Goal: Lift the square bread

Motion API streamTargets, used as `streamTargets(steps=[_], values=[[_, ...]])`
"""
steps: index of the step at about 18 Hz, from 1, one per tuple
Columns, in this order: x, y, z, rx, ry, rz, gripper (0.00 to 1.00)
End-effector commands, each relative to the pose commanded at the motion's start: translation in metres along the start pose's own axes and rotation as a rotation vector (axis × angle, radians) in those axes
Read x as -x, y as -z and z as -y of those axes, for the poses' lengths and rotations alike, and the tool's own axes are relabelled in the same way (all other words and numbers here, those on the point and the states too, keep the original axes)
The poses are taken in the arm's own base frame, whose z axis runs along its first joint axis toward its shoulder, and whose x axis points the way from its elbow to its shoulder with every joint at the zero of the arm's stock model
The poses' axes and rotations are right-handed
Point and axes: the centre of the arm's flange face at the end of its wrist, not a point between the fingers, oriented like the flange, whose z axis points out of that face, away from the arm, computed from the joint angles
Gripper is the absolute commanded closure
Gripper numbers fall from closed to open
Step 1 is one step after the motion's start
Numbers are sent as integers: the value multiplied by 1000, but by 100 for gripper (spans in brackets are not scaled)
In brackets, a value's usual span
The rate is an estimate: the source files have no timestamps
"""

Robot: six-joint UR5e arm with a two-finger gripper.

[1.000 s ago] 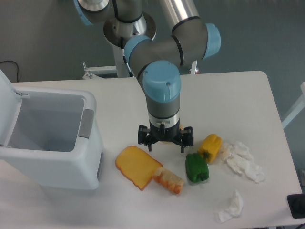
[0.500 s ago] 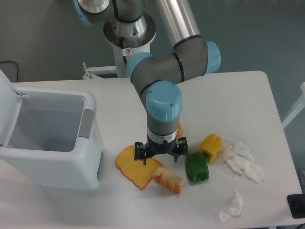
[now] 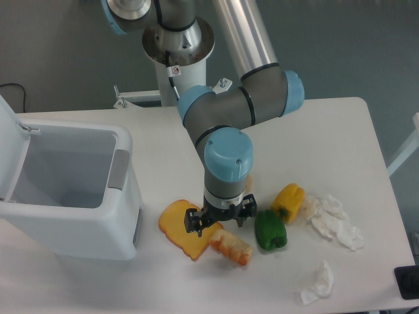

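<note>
The square bread [image 3: 232, 247] is a small orange-brown chunk with a pale bumpy face, lying on the table in front of the flat yellow-orange toast slice [image 3: 182, 230]. My gripper [image 3: 220, 220] hangs just above and behind it, partly over the toast's right edge. Its fingers stand spread apart with nothing between them, so it is open. The arm's wrist covers the table directly behind the gripper.
A green pepper [image 3: 270, 230] and a yellow pepper [image 3: 289, 201] lie right of the bread. Crumpled white paper [image 3: 335, 221] and another scrap [image 3: 318, 283] sit further right. A white open bin [image 3: 65, 190] stands at the left. An orange item [image 3: 248, 181] peeks out behind the wrist.
The gripper has moved forward and down, from behind the toast toward the square bread. Its fingers stay spread. The objects on the table have not moved.
</note>
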Motion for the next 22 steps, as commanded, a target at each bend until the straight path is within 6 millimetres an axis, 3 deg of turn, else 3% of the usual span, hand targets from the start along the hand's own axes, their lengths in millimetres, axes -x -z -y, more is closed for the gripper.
streamTargets(steps=[7,22], values=[[6,-30,5,31,34,10,0],[24,-63,21,27,189,55,0]])
